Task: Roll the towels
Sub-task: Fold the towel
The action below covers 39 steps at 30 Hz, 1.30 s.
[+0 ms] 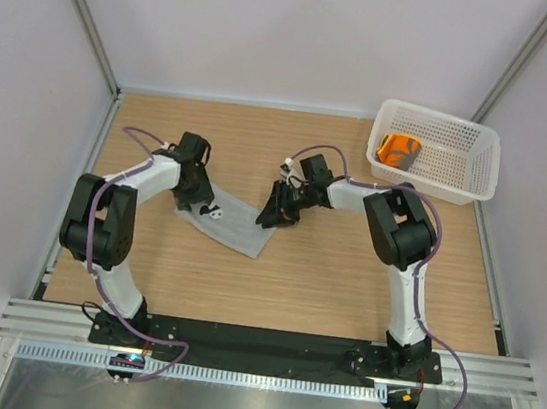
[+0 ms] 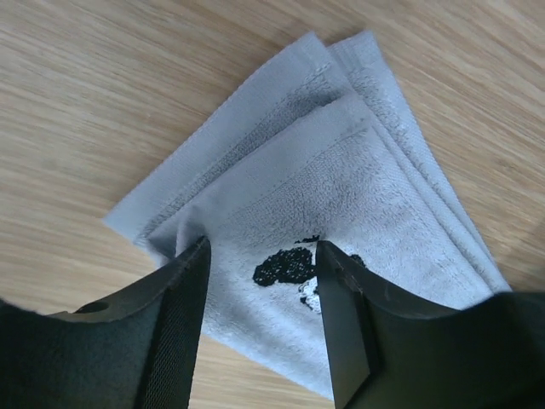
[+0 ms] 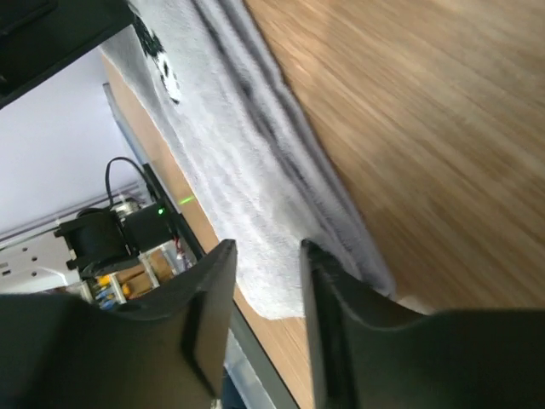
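A light-grey towel (image 1: 238, 225) lies folded flat in the middle of the wooden table, with a small black-and-white print (image 1: 216, 211) near its left end. My left gripper (image 1: 196, 199) hovers over that end. In the left wrist view its jaws (image 2: 262, 256) stand open above the grey towel (image 2: 341, 170), straddling a black printed mark (image 2: 285, 266) with nothing between them. My right gripper (image 1: 272, 214) is at the towel's right end. Its jaws (image 3: 268, 256) are a little apart, with the grey towel (image 3: 230, 153) behind them and nothing clamped. An orange towel (image 1: 399, 148) sits rolled in the basket.
A white perforated basket (image 1: 480, 166) stands at the back right corner. Metal rails (image 1: 84, 190) run along the table's sides and white walls enclose it. The black base plate (image 1: 265, 345) of the arms lies along the near edge.
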Motion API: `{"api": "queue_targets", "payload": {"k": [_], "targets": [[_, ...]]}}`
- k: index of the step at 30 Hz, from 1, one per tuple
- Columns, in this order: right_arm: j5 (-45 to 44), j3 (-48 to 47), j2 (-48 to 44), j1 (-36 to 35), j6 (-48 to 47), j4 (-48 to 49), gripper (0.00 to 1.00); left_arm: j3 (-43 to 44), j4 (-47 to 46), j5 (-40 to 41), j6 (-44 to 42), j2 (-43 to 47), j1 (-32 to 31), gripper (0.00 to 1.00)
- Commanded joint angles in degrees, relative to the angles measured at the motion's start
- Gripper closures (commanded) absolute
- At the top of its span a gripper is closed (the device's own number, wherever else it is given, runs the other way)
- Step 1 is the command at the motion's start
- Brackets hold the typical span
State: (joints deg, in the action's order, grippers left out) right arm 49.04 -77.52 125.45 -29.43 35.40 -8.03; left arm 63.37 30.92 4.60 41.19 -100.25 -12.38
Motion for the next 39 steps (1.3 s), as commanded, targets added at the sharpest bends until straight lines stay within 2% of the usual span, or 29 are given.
{"api": "queue_targets", "payload": {"k": [1, 3, 7, 10, 11, 15, 20, 27, 33, 39], "targets": [[-6.3, -4.0, -6.3, 0.4, -4.0, -8.4, 0.55, 5.5, 5.1, 9.3, -2.3, 4.2, -2.3, 0.45], [-7.5, -6.5, -9.1, 0.6, -3.9, -11.1, 0.49, 7.8, 8.7, 11.9, -2.9, 5.8, -4.9, 0.43], [-12.6, -8.1, -15.1, 2.3, -2.4, -15.2, 0.44, 12.9, 14.0, 19.7, -3.2, 9.1, -10.5, 0.42], [-23.7, -7.0, -21.0, 5.6, -0.9, -19.8, 0.43, 13.2, 16.0, 21.5, -2.3, 12.1, -16.3, 0.42], [-30.6, -6.0, -22.4, 6.3, -1.0, -23.5, 0.43, 12.9, 16.4, 22.5, -1.9, 12.4, -17.8, 0.42], [-39.0, -0.6, -30.3, 9.0, -1.9, -26.9, 0.43, 12.4, 17.6, 24.3, 0.6, 12.7, -26.6, 0.43], [-42.5, 4.8, -38.9, 9.5, -2.9, -29.1, 0.43, 12.7, 17.9, 25.0, 2.7, 8.0, -36.5, 0.44], [-43.8, 11.1, -44.7, 9.4, -2.8, -29.6, 0.43, 17.7, 18.9, 25.1, 4.2, -3.3, -45.3, 0.46], [-44.1, 12.3, -46.4, 9.6, -3.9, -30.8, 0.43, 21.5, 23.7, 28.5, 6.9, -11.3, -46.6, 0.44], [-43.6, 12.4, -46.8, 10.2, -4.9, -31.6, 0.42, 22.5, 26.2, 31.4, 7.8, -14.9, -46.6, 0.43]]}}
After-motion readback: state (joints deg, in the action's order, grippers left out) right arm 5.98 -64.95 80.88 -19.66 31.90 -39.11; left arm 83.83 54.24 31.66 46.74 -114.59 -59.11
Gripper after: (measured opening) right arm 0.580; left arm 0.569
